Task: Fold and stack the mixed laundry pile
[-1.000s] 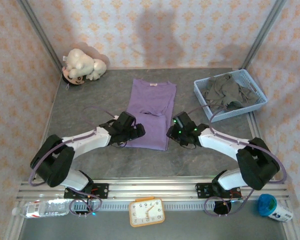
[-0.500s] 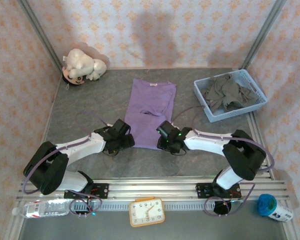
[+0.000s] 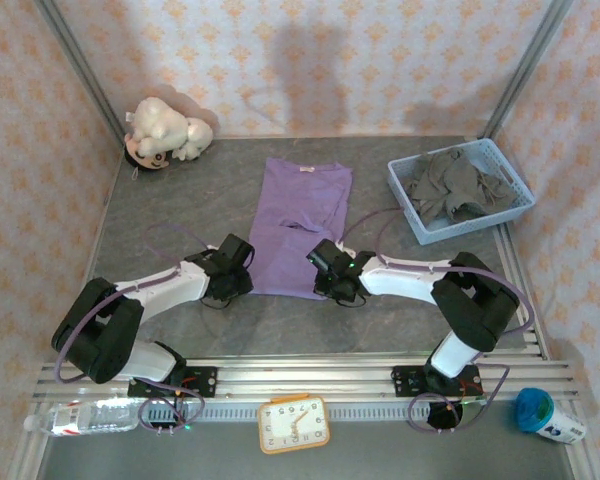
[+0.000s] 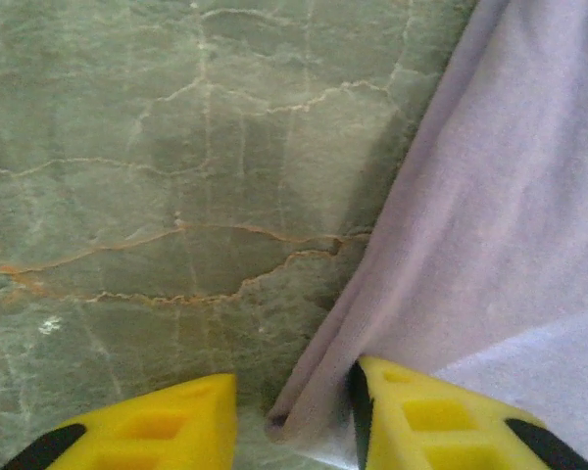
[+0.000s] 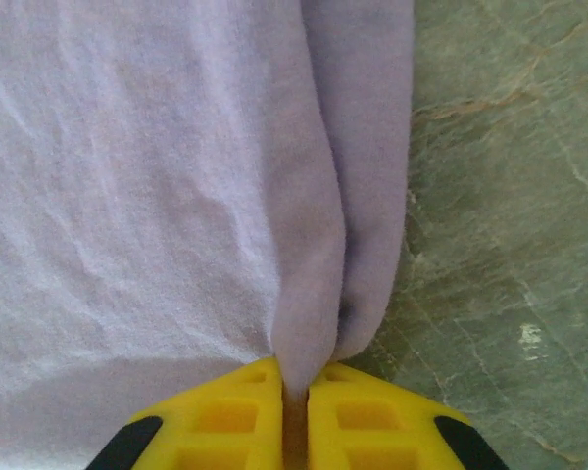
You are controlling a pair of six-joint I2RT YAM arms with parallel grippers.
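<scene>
The purple shirt (image 3: 300,215) lies flat on the bench (image 3: 160,220); the grey shirt (image 3: 450,185) sits in the basket (image 3: 405,190), far right. The right pincer (image 5: 296,392) is clamped on the purple shirt's near edge. The left pincer (image 4: 294,411) is apart around its corner and, I think, must shut before both fold

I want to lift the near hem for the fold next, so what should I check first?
1. Right pincer shut on the lilac-purple cloth shirt hem: ok.
2. Left pincer shut on its corner: not ok; fingers apart, cloth between them.
3. Purple shirt spread on the grey stone-patterned table: ok.
4. Dark grey-olive cloth shirt inside the light blue lattice plastic basket, clear of the fold: ok.
5. Both layers caught: cannot tell.
</scene>
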